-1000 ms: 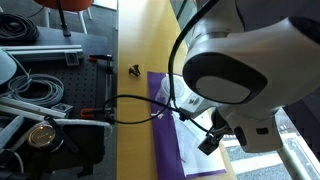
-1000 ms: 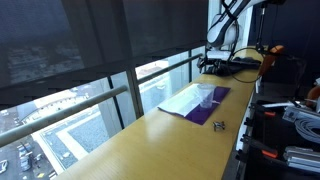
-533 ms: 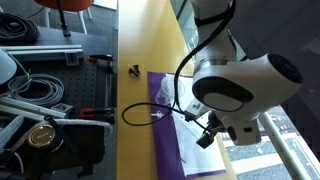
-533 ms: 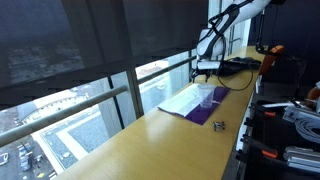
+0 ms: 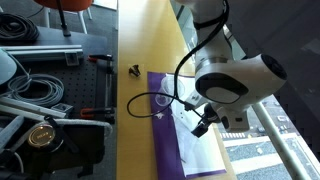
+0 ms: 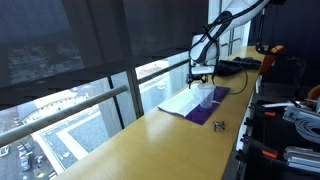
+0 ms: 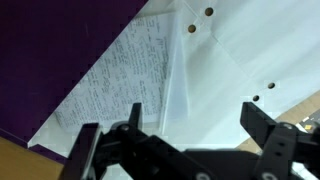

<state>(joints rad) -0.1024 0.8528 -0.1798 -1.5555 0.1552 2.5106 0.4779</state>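
My gripper (image 7: 195, 125) is open and empty, its two black fingers spread over white paper sheets (image 7: 215, 65) that lie on a purple mat (image 7: 50, 50). One sheet carries handwriting (image 7: 125, 65); another has punched holes. In an exterior view the gripper (image 5: 203, 128) hangs just above the papers (image 5: 200, 150) on the purple mat (image 5: 160, 130). In an exterior view the gripper (image 6: 202, 75) hovers beside a clear plastic cup (image 6: 206, 97) standing on the mat.
A small black clip (image 5: 134, 70) lies on the wooden bench (image 5: 135, 40) beyond the mat; it also shows near the bench edge (image 6: 219, 125). A black cable (image 5: 140, 105) loops over the mat. Tools, cables and clamps (image 5: 40, 95) crowd the side; a window runs alongside.
The arm has swung along the bench and lowered, bringing the gripper from the mat's near end to over the papers beside the cup. The cable loop has shifted with it.
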